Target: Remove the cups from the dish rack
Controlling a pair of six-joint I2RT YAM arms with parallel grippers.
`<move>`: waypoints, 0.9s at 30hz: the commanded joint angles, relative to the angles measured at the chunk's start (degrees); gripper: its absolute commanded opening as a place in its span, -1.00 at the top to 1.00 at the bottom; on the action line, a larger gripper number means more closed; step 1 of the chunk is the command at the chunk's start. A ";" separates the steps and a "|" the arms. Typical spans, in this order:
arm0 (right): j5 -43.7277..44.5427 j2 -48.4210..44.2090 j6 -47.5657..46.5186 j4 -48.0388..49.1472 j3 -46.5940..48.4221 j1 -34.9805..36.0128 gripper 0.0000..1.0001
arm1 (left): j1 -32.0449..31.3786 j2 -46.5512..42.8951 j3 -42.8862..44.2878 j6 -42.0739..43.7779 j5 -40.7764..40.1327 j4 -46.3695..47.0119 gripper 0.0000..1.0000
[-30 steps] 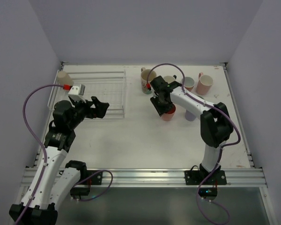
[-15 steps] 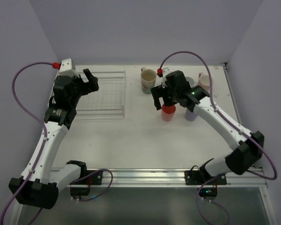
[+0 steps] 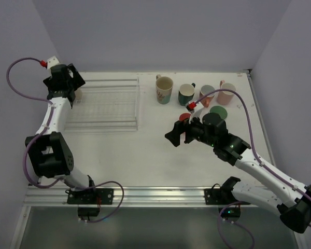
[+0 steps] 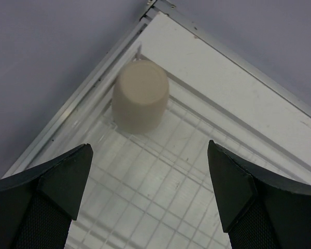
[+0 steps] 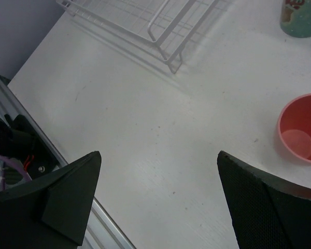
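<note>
The left claw (image 4: 149, 155) stands wide above the beige cup (image 4: 140, 101) in the dish rack (image 4: 160, 174). The right claw (image 5: 158, 161) is wide too, and empty.

We see a white tabletop (image 3: 145, 155), faintly speckled with small marks, boxed in by plain pale lilac-grey walls (image 3: 160, 31) at the back and on both sides. A silver metal rail (image 3: 160, 194) runs along its near edge, and thin metal trim (image 3: 263, 129) lines its right side.

Overhead looks down; both wrist views share dish rack (image 4: 160, 176).
</note>
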 commanded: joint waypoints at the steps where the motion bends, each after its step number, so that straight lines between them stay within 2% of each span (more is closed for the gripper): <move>1: -3.01 -1.66 2.11 8.09 -1.21 0.36 -0.91 | 2.67 3.24 3.70 -0.99 0.04 4.76 -1.00; 11: -6.61 0.18 3.34 11.07 -2.88 0.63 -0.88 | 3.20 15.19 8.62 -0.20 -0.31 8.37 -1.00; 13: -8.54 1.75 3.43 11.08 -2.36 0.63 -0.88 | 3.29 17.73 11.59 0.67 -0.75 8.89 -0.92; 19: -8.46 3.61 3.60 10.99 -1.39 0.72 -0.87 | 3.55 20.30 13.10 2.44 -1.89 9.77 -0.74; 22: -8.11 4.66 3.60 10.99 -0.86 0.72 -0.87 | 3.64 21.09 13.28 3.32 -2.33 9.78 -0.58; 27: -7.06 5.02 3.52 10.64 -0.33 0.80 -0.87 | 3.90 22.32 12.23 4.19 -4.00 9.78 -0.61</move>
